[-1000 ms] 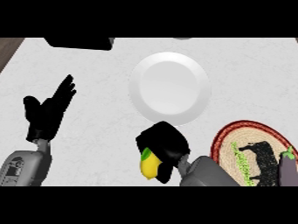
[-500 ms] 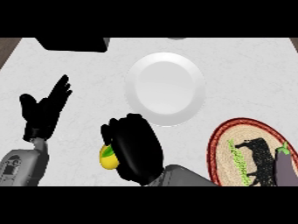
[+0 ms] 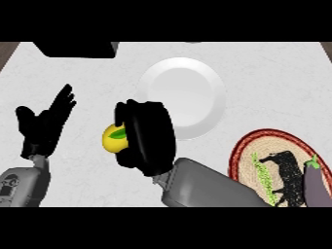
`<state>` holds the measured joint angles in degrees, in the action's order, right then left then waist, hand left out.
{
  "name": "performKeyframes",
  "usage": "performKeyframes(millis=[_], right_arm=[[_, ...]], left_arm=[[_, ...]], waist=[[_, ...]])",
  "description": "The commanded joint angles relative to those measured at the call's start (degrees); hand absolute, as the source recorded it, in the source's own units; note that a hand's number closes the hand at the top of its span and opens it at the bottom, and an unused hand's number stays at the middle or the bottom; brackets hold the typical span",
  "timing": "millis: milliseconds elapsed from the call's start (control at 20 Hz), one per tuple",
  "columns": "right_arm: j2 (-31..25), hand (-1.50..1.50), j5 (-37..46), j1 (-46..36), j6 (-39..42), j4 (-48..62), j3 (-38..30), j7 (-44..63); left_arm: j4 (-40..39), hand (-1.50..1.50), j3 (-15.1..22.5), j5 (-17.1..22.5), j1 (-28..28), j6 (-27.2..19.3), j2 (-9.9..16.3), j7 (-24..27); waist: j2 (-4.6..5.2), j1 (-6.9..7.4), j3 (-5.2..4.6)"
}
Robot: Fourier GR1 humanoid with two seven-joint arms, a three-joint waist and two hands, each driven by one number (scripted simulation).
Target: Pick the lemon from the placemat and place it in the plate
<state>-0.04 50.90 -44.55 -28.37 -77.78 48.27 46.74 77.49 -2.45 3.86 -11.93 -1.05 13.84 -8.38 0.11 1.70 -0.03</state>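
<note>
A yellow lemon [image 3: 114, 138] with a green leaf mark peeks out at the left side of my right hand [image 3: 148, 136], whose fingers are curled round it. That hand hovers just left of the white plate [image 3: 190, 82], its fingertips near the plate's lower left rim. The round placemat [image 3: 249, 151], red-rimmed with a black animal figure, lies at the lower right, well away from the lemon. My left hand [image 3: 45, 124] stands open at the left, fingers up, resting.
A purple eggplant [image 3: 314, 184] lies on the placemat's right part. A black object [image 3: 79, 48] sits at the counter's far edge, upper left. Dark wood shows beyond the counter's left and right edges.
My right hand has carried the lemon up and to the left, from beside the placemat to the plate's lower left rim. The left hand has stayed in place.
</note>
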Motion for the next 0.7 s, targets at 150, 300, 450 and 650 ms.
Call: performKeyframes(millis=[150, 300, 450, 650], right_arm=[[0.04, 1.50, -4.53, -4.01, -1.39, 10.26, -8.72, -5.15], [-2.33, 1.50, -8.68, -3.25, -5.07, 19.59, -15.24, -17.23], [-2.70, 1.50, -10.92, -4.20, -4.02, 25.25, -19.12, -22.89], [-2.40, 1.50, -11.74, -6.36, 2.69, 31.76, -20.12, -25.70]], left_arm=[[3.60, 0.00, -0.50, -0.39, 2.53, -0.69, -0.58, -1.36], [2.56, 0.00, 0.37, -1.29, 3.11, -0.17, -0.94, 0.96], [4.82, 0.00, 0.30, -1.36, 0.63, -1.49, -1.52, -2.42], [4.00, 0.00, -1.78, -0.15, -1.49, 0.58, 1.15, -4.41]], waist=[[-0.06, -0.90, 0.02], [0.31, -0.63, 0.03], [0.27, -0.61, 0.05], [0.25, -0.44, 0.05]])
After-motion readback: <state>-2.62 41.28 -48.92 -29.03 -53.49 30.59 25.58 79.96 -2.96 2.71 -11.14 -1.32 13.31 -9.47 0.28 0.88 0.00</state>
